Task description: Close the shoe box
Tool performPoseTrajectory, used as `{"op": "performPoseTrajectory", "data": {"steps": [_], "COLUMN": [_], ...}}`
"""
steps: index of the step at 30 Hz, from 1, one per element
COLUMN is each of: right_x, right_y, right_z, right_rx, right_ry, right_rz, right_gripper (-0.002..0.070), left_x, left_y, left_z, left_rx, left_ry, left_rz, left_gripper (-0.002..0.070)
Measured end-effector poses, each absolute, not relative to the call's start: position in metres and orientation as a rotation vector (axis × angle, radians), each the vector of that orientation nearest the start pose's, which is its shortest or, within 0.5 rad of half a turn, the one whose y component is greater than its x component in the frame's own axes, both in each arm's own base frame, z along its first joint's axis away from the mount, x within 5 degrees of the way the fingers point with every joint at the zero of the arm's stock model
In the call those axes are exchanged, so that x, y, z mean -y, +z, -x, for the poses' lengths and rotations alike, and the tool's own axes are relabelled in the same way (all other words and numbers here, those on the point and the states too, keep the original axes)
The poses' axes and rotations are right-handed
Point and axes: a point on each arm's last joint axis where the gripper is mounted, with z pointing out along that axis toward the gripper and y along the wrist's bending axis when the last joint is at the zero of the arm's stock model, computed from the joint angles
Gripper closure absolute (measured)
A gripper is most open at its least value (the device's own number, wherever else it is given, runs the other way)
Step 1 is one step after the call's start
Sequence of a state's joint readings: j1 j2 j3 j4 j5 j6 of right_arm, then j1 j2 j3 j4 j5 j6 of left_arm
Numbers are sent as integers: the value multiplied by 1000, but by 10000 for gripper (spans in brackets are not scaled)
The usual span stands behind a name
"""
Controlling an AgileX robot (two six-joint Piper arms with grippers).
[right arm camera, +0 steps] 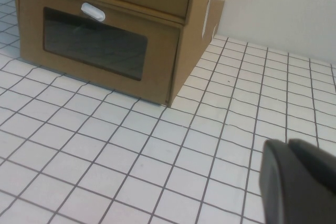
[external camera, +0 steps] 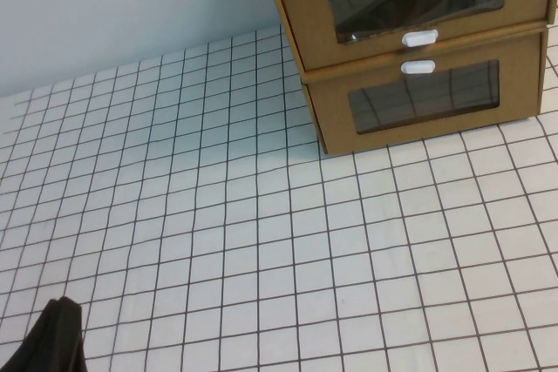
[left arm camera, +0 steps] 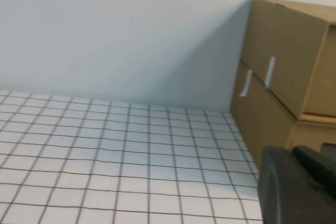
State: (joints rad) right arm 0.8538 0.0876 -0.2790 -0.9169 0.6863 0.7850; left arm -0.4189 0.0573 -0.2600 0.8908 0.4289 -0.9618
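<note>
The left pincer (external camera: pixel 52 337) shows only as a dark tip at the near left edge of the table (external camera: pixel 261 259), touching nothing; whether its fingers are spread or closed I cannot tell. The right pincer (right arm camera: pixel 299 182) is out of the high view and appears only in its own wrist view as a dark rounded bulk above the gridded table, well apart from the boxes; its fingers' state cannot be told either. At the far right stand two brown cardboard boxes, stacked. The shoe box (external camera: pixel 410 6) is the upper one, with a clear window and a small white pull tab (external camera: pixel 419 38) below it; a dark shape shows behind the window. Its front stands slightly proud of the lower box (external camera: pixel 427 98), whose white tab (external camera: pixel 418 66) sits above its window.
</note>
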Motion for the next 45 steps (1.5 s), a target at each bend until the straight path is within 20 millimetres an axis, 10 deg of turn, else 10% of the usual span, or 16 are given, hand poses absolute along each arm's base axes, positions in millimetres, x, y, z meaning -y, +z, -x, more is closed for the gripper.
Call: {"op": "performPoseTrajectory", "data": {"steps": [15, 27, 33, 45], "right_x": [4, 4, 4, 4], "right_y": [262, 262, 262, 262], "right_z": [-57, -57, -57, -57], "right_rx": [-1694, -1694, -1694, -1694], "right_ry": [163, 163, 163, 163], "right_rz": [359, 359, 359, 359], "right_gripper": [691, 691, 691, 691], "left_x": [-8, -1, 2, -1], "left_y": [214, 175, 173, 172], "left_z": [-54, -55, -54, -52], "left_rx": [-1633, -1829, -1847, -1871], "left_ry": [-205, -93, -28, -76], "left_rz": [152, -86, -216, 99], "left_gripper": [677, 677, 677, 677]}}
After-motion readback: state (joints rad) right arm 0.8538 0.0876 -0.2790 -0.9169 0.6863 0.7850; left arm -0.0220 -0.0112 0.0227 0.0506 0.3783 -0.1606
